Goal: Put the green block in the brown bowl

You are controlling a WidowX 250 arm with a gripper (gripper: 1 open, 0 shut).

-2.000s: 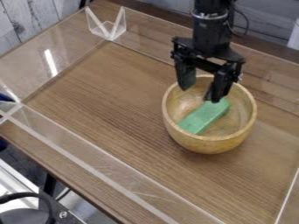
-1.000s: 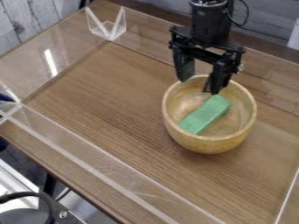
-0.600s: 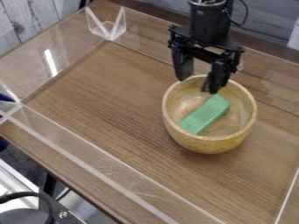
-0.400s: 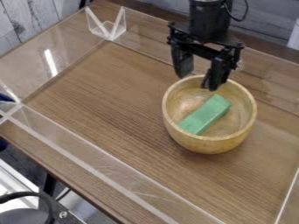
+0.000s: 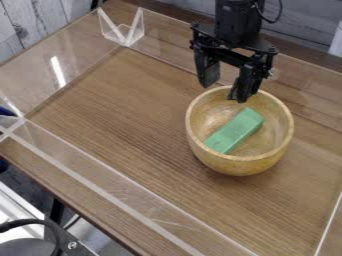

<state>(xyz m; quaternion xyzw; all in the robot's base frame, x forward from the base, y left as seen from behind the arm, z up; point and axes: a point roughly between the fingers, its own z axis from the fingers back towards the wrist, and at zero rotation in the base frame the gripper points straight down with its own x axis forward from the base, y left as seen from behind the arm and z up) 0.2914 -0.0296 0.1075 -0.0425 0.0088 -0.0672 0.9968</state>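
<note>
Two task things: you have the green block (image 5: 238, 131) and the brown bowl (image 5: 203, 151), and the block already lies inside the bowl.
Block's lie: it rests slanted in the hollow, its upper end toward the bowl's far right wall and its lower end toward the bowl's near left wall; nothing grips it.
Gripper (image 5: 226, 81): your pincer hangs over the bowl's far rim, pointing down, its two dark fingers (image 5: 246, 82) spread wide with nothing between them.
Gap to the block: the fingertips stand clear above the bowl's far edge and apart from the block.
Bowl's place: it sits on the wooden tabletop (image 5: 114, 110), toward the right side.
Clear walls (image 5: 80, 170): transparent panels ring the tabletop; the nearest one runs well to the left of and in front of the bowl.
Clear bracket (image 5: 122, 28): a small transparent V-shaped piece stands at the far left, well apart from the bowl.
In the way: you can see that no other object lies between the gripper and the bowl; the right finger hides a bit of the bowl's far rim.
</note>
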